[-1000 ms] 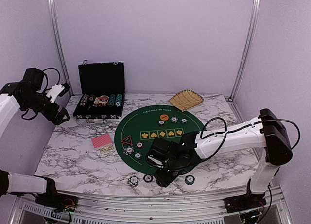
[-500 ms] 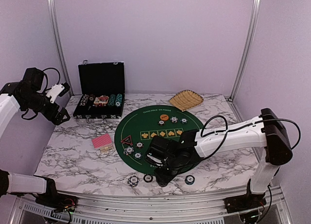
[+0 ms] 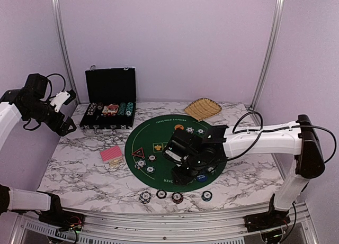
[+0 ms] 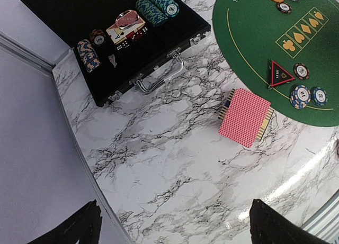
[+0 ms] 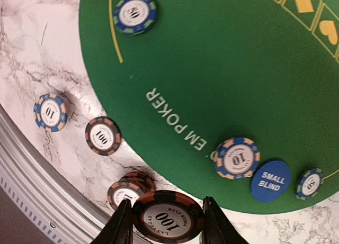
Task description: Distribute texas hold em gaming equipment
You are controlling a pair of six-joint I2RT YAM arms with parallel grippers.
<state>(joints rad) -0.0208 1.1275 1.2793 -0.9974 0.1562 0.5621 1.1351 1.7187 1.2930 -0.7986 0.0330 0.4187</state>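
Swinging away from the counter's (image 3: 85, 175) near edge, the right arm (image 3: 254, 141) is now hanging over the near edge of the green poker mat (image 3: 151, 132); a second ago it was crouching low over the marble in front of the mat. That lift is uncovering a short stack of red-black chips (image 3: 177, 197) that the right jaws were hiding before; it is lying on the counter beneath them, toward the arm bases. The right jaws are pinching a single red-black 100 chip (image 5: 167, 218) flat between their fingers, so, as I judge it, one chip is coming off that stack and heading for a place on the mat. The blue SMALL BLIND button (image 5: 270, 180) and a blue-orange 10 chip (image 5: 237, 158) are lying on the mat just ahead of the right jaws. The left arm (image 3: 32, 104) is keeping its high pose, its jaws spread wide around nothing, the pink-red-backed card deck (image 4: 246, 116) lying well ahead of them.

The right arm is covering most of the mat's suit markings beneath it in the overhead view. The held chip is cutting off part of the stack in the wrist view, so its height is proving hard to count. The left jaws are showing only as two dark tips at the frame's bottom corners.
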